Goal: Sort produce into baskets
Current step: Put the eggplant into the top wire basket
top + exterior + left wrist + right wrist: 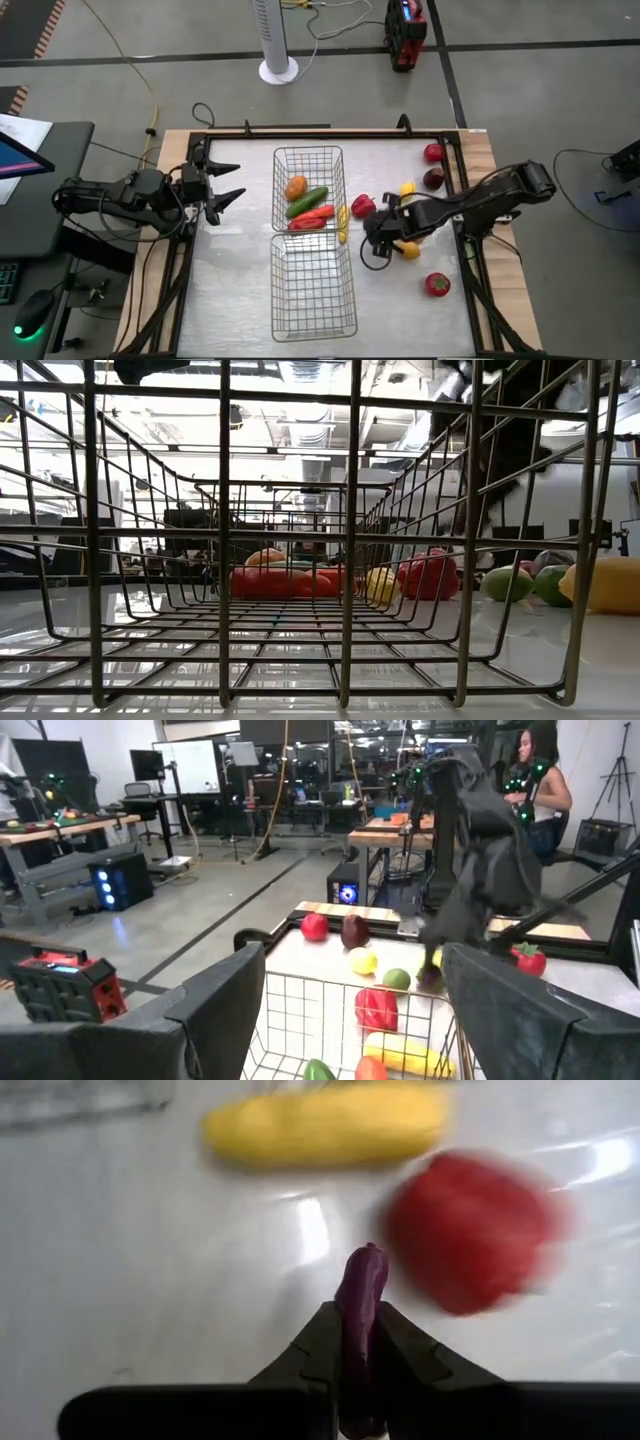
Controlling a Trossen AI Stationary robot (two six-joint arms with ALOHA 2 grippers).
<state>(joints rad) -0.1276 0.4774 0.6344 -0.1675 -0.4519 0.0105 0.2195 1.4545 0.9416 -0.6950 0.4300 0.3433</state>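
Two wire baskets stand end to end mid-table. The far basket holds an orange, a green cucumber and red peppers. The near basket shows nothing inside. My right gripper hangs right of the far basket, shut on a small purple piece of produce. Below it a yellow banana and a red pepper lie on the table. My left gripper waits open, left of the far basket. My right gripper pinches the narrow purple piece between its two fingers. The fingers slant down from the table's right side. The piece sticks out past the fingertips and hangs clear above the table.
Right of the baskets lie two dark-red apples, a lemon, another yellow piece and a red pepper. In the low view limes sit on the table beyond the near basket's mesh. A person stands beyond the table.
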